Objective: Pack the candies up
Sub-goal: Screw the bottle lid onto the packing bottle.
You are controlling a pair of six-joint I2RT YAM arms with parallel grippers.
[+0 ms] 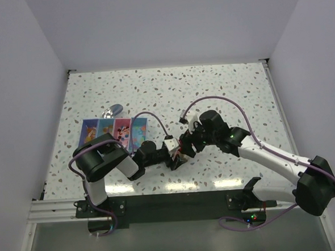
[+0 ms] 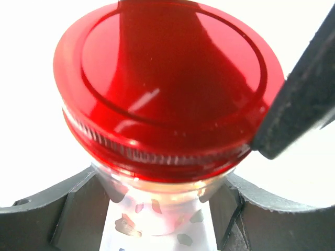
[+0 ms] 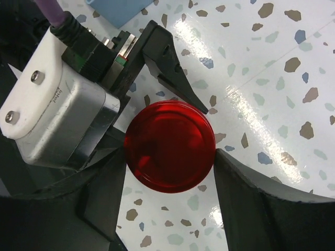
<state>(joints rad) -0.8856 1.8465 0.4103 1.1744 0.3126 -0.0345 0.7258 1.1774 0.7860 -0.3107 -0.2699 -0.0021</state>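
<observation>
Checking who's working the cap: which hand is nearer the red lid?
Right. The right hand straddles the red lid, touching its rim on both sides; the left hand grips the clear jar just below it.

The left arm folds low and the right arm stretches diagonally, their wrists meeting. The left gripper clasps a jar. The right gripper pinches the jar's lid from above.

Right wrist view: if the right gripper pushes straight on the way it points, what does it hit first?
The right gripper would meet the red lid first, centred between its jaws; remaining gap unclear.
</observation>
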